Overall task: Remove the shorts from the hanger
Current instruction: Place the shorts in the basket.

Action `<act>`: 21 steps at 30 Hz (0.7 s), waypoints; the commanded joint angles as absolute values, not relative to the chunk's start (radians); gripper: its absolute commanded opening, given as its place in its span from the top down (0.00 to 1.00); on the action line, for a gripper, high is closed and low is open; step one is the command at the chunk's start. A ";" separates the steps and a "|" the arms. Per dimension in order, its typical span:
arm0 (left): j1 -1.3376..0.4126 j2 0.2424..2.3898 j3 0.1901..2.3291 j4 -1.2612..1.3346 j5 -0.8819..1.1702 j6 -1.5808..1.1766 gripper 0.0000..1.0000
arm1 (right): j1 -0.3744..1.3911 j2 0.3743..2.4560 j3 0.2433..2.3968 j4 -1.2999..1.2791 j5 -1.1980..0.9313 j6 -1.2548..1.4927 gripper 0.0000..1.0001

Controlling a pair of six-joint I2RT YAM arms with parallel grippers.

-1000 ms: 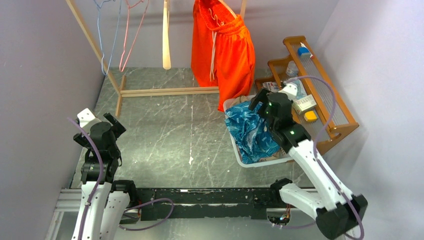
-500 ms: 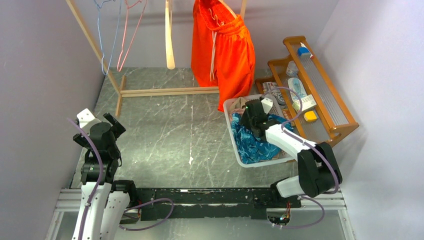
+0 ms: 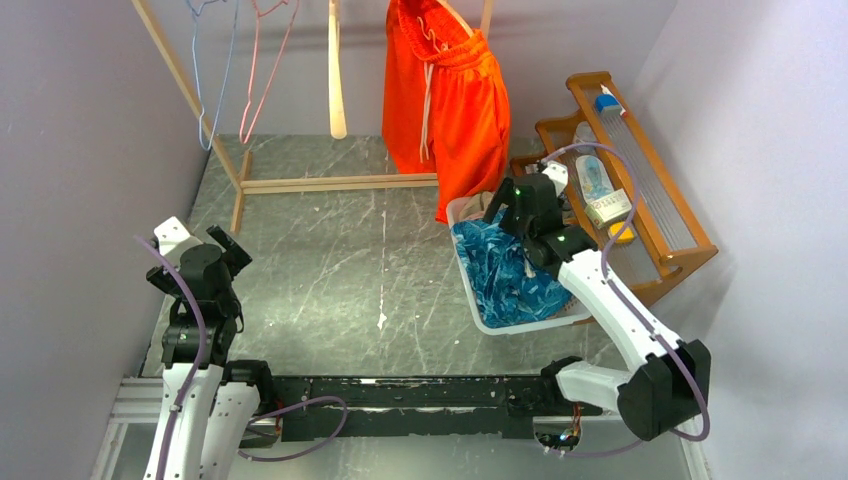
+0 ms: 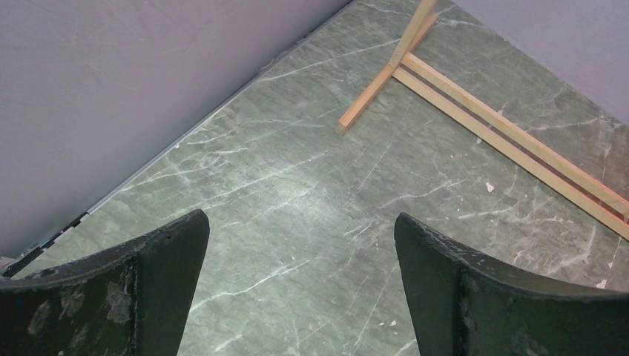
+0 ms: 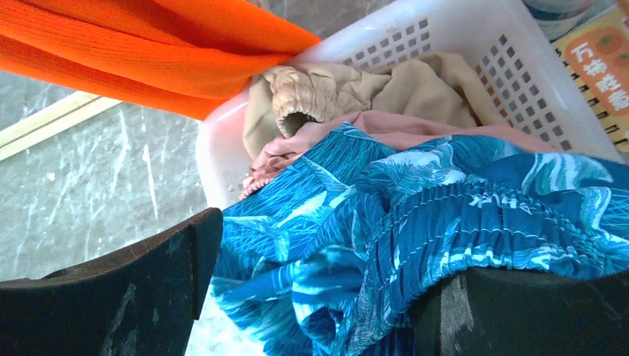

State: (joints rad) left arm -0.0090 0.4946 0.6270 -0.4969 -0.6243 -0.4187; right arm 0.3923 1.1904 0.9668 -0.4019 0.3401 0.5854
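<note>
The bright orange shorts (image 3: pixel 445 100) with white cord hang on a hanger on the wooden rack; their hem shows in the right wrist view (image 5: pixel 148 44). The blue leafy shorts (image 3: pixel 510 275) lie on top in the white basket (image 3: pixel 470 300), over the dusty pink pair (image 5: pixel 386 130) and the tan pair (image 5: pixel 356 93). My right gripper (image 3: pixel 508 207) hovers over the basket's far end with its jaws open (image 5: pixel 319 297); blue fabric (image 5: pixel 415 200) laps over its right finger. My left gripper (image 3: pixel 228 250) is open and empty above the floor (image 4: pixel 300 245).
Empty blue (image 3: pixel 205 80) and pink (image 3: pixel 262 60) wire hangers and a wooden hanger (image 3: pixel 337 80) hang on the rack. The rack's base rails (image 3: pixel 330 183) cross the floor (image 4: pixel 475 119). A wooden shelf (image 3: pixel 640 190) with small items stands right of the basket (image 5: pixel 460 44).
My right gripper dipped low into the basket, then rose and moved back toward the basket's far end. The blue shorts stay in the basket. The wooden hanger swings slightly. The left arm is still.
</note>
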 commanded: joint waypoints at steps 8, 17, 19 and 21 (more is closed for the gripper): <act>0.002 0.486 0.618 -0.459 -0.625 -0.411 0.01 | 0.385 1.123 1.063 -0.471 0.207 0.422 0.12; 0.002 0.476 0.617 -0.459 -0.621 -0.406 0.01 | 0.387 1.250 1.060 -0.772 0.288 0.634 0.08; 0.002 0.475 0.618 -0.459 -0.619 -0.406 0.01 | 0.387 1.213 1.054 -0.789 0.262 0.631 0.08; 0.002 0.475 0.618 -0.459 -0.616 -0.404 0.01 | 0.388 1.164 1.056 -0.782 0.218 0.596 0.08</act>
